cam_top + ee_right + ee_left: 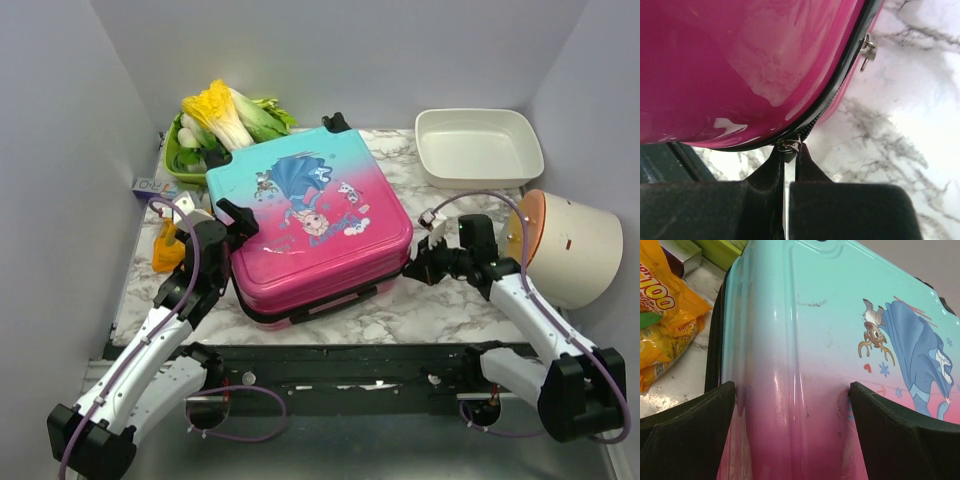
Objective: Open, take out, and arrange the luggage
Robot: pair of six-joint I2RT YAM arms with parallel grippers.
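Glossy hard-shell luggage (310, 225), right end effector (791, 152) pinching metal zipper pull (788, 146), left end effector (791, 395) spread

1. The luggage (310, 215) has a hard plastic shell. It is smooth and glossy, with bright reflections on the pink part and faint dark scuffs on the teal part.
2. Its zipper pull (788, 146) is shiny silver metal.
3. The table (400, 320) has a smooth, marble-patterned top, white with grey veins.
4. The white tray (478, 178) looks like smooth plastic with a soft sheen.
5. The snack packet (665, 325) is crinkled, glossy plastic film.
6. The fingers (685, 435) of the left gripper (792, 385) are matt black and faintly grainy.
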